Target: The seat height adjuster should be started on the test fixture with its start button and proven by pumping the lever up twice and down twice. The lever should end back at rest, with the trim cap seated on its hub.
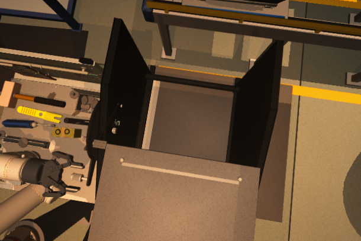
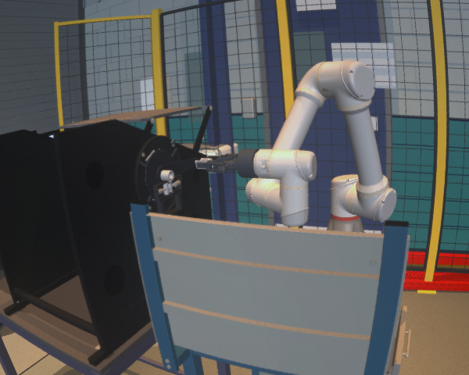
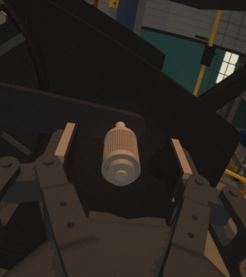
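Observation:
The adjuster's round hub [image 2: 152, 171] on the side of the black seat frame [image 1: 124, 94] is mostly dark, and I cannot make out a trim cap or a start button on it. Its dark lever [image 3: 62, 108] runs out from the hub and ends in a ribbed, light-coloured knob [image 3: 121, 155] [image 1: 78, 177]. My gripper [image 3: 122, 152] [image 1: 72, 177] [image 2: 204, 159] is open and empty, with the knob sitting between its fingers without being gripped. Small pale pegs stick out in front of the hub, near its middle.
The grey panel on blue posts [image 2: 267, 282] stands in front of the fixture and hides its lower part. A tool board with a mallet [image 1: 17, 95], a yellow tool [image 1: 38, 113] and a blue screwdriver [image 1: 20, 123] lies beside my arm.

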Tool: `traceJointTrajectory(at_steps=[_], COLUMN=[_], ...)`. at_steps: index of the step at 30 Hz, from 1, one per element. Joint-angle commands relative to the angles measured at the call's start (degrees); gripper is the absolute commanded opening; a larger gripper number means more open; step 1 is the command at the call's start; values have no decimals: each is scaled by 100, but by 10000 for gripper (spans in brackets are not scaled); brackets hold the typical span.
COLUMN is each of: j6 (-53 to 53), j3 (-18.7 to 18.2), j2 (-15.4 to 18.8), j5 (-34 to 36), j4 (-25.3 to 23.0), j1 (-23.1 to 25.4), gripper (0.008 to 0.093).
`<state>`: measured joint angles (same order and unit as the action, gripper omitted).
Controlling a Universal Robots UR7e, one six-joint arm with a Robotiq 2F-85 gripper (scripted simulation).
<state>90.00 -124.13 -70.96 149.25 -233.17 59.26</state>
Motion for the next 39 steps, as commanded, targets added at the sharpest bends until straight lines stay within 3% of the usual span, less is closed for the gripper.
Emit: traceJointTrajectory(at_steps=[1,29,39], j6=[0,0,0], j3=[2,2,2], j2=[-3,-3,-3], j5=[0,0,0], j4=[-1,-1,-1], j1=[0,0,0], gripper=[655,95,80])
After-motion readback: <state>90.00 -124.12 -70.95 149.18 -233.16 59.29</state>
